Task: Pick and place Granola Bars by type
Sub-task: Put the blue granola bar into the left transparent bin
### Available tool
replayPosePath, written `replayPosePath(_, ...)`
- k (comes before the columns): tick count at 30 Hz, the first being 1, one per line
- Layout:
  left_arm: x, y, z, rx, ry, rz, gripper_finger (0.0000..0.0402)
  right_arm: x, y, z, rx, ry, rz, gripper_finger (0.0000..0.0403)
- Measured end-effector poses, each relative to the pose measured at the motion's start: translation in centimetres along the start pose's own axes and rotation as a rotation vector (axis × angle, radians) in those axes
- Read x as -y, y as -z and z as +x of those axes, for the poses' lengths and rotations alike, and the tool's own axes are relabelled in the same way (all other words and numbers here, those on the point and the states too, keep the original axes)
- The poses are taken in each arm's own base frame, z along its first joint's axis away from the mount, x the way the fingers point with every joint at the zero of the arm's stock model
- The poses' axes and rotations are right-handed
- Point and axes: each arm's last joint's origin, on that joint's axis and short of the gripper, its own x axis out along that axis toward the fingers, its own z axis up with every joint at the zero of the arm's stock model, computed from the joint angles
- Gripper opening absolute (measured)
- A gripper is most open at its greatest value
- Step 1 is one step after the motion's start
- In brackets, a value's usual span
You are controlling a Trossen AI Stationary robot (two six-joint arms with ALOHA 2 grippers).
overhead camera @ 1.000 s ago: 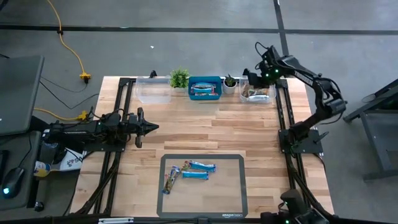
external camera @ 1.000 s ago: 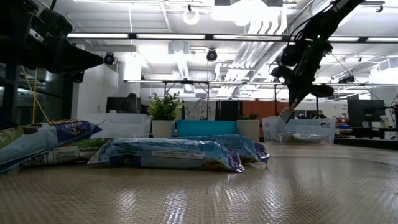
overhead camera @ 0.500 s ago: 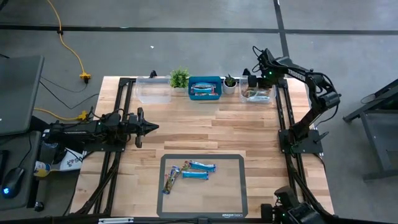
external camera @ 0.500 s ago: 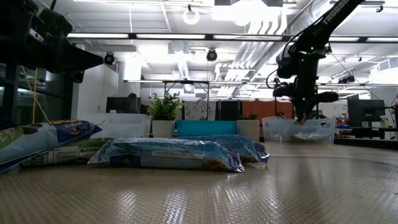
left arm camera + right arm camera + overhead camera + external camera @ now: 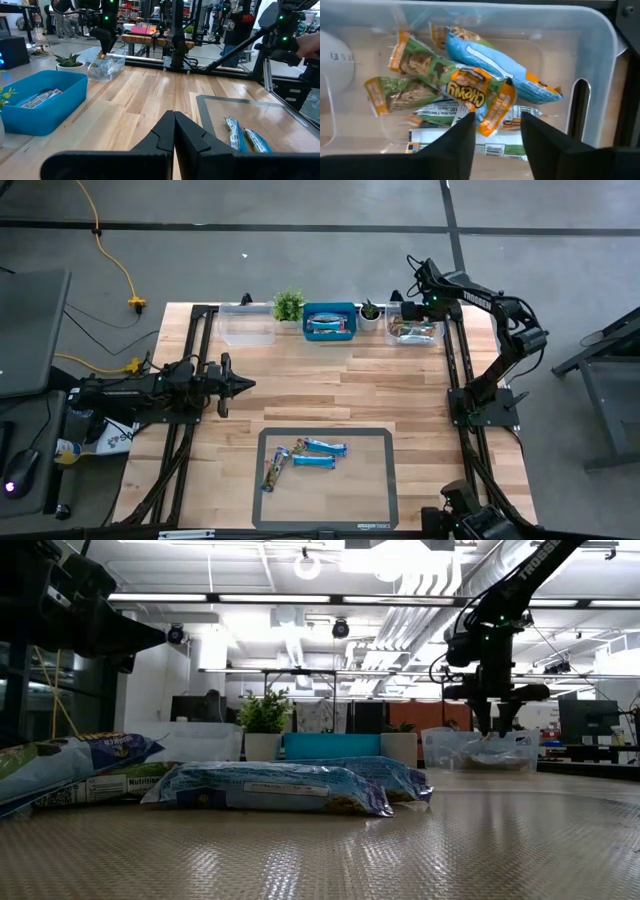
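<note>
right gripper (image 5: 412, 312) over clear bin (image 5: 416, 332) | left gripper (image 5: 243, 385) mid-table | bars (image 5: 305, 456) on mat (image 5: 375, 480)

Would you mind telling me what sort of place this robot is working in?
Probably a robotics lab or workshop: open ceiling with strip lights, other metal-framed workbenches behind the table, and computer monitors along the far wall.

The word "Chewy" is showing in yellow on an orange patch of a green and orange granola bar wrapper (image 5: 462, 90) lying in the clear bin (image 5: 600, 60). "TROSSEN" is reading in white along the right arm (image 5: 478, 298) at 1 o'clock of the table, and again partly at the top of the low view. "amazon basics" is sitting on the grey mat (image 5: 327, 527) at 6 o'clock.
</note>
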Motion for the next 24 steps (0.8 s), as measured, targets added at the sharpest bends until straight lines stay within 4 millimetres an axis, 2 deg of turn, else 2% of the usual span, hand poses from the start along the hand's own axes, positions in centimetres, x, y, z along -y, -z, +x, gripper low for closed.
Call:
replayPosePath(6, 0.0, 0.0, 0.0, 0.000, 0.000, 0.000, 0.0001, 0.0, -0.2, 0.0, 0.032, 0.016, 0.025, 0.0180)
replayPosePath(14, 0.0, 0.0, 0.0, 0.000, 0.000, 0.000, 0.0001, -0.2, -0.5, -1.9, 0.166, -0.020, 0.025, 0.0185)
replayPosePath(20, 0.0, 0.0, 0.0, 0.000, 0.000, 0.000, 0.0001, -1.0, -0.3, -5.3, 0.354, -0.130, -0.033, 0.0185)
replayPosePath(24, 0.0, 0.0, 0.0, 0.000, 0.000, 0.000, 0.0001, -2.0, 0.1, -8.7, 0.544, -0.283, -0.095, 0.0185)
